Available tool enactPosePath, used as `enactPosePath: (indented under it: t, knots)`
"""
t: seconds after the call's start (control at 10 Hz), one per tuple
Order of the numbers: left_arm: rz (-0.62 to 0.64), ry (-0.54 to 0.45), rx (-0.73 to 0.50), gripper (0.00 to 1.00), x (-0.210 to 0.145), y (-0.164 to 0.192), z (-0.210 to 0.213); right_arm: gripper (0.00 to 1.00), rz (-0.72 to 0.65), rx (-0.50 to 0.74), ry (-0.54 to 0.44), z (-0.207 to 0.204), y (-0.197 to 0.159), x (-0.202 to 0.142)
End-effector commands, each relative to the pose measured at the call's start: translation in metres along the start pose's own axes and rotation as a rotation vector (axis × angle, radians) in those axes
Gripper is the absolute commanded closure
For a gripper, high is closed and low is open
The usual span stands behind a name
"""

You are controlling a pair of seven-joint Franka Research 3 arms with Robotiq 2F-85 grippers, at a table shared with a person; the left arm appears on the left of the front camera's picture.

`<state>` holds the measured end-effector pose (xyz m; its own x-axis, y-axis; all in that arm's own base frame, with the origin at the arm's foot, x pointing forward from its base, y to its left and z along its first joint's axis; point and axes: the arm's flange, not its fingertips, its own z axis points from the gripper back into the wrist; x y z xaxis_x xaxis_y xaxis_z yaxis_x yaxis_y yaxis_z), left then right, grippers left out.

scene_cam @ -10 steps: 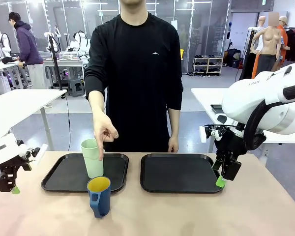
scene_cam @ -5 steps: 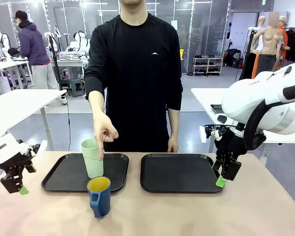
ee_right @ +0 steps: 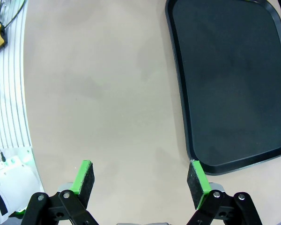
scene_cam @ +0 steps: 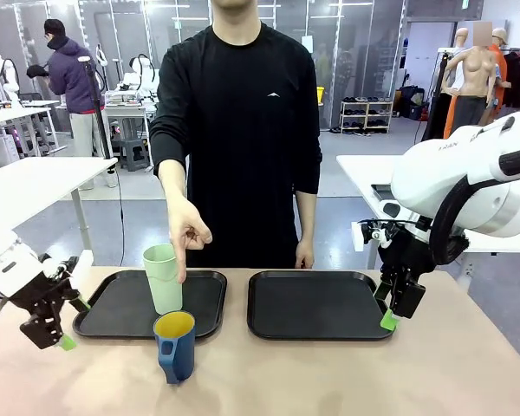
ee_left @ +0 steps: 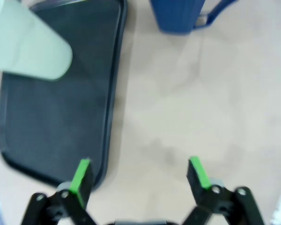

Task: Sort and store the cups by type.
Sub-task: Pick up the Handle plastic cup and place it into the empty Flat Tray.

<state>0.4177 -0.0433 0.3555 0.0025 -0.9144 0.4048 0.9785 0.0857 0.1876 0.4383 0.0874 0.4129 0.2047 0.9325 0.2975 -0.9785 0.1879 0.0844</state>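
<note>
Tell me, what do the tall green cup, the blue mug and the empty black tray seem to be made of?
Green cup: likely plastic, matte, pale and evenly coloured. Blue mug: probably plastic too, smooth wall, yellow inside; ceramic cannot be ruled out. Black tray: probably plastic, dull sheen, moulded raised rim.

A tall, pale mint-green tumbler (scene_cam: 162,282) stands upright left of centre in the front view, on a black tray (scene_cam: 113,310). Just below it, a shorter dark blue mug (scene_cam: 175,347) with a yellow inside stands upright off the tray, handle toward the camera.
</note>
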Motion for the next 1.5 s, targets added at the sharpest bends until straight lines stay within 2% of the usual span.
enactPosePath:
  t: [0.0, 0.2, 0.3, 0.5, 0.9, 1.2, 1.4]
  knots:
    - [-0.034, -0.141, -0.021, 0.0, -0.015, -0.028, -0.024, 0.0, -0.003, -0.012, -0.005, 0.0, 0.002, -0.002]
    - [-0.027, -0.278, -0.033, 0.0, -0.024, -0.033, -0.032, 0.0, -0.003, -0.012, -0.005, 0.0, 0.002, -0.002]
    - [-0.037, -0.315, -0.032, 0.0, -0.03, -0.035, -0.037, 0.0, -0.003, -0.012, -0.005, 0.0, 0.002, -0.002]
    - [-0.042, -0.474, -0.027, 0.0, -0.042, -0.036, -0.05, 0.0, -0.003, -0.012, -0.005, 0.0, 0.002, -0.002]
    - [-0.033, -0.669, -0.032, 0.0, -0.045, -0.038, -0.082, 0.0, -0.003, -0.012, -0.005, 0.0, 0.002, -0.002]
    - [-0.03, -0.837, -0.033, 0.0, -0.048, -0.037, -0.09, 0.0, -0.003, -0.012, -0.005, 0.0, 0.002, -0.002]
    - [0.005, -0.89, -0.035, 0.0, -0.05, -0.035, -0.097, 0.0, -0.003, -0.012, -0.005, 0.0, 0.002, -0.002]
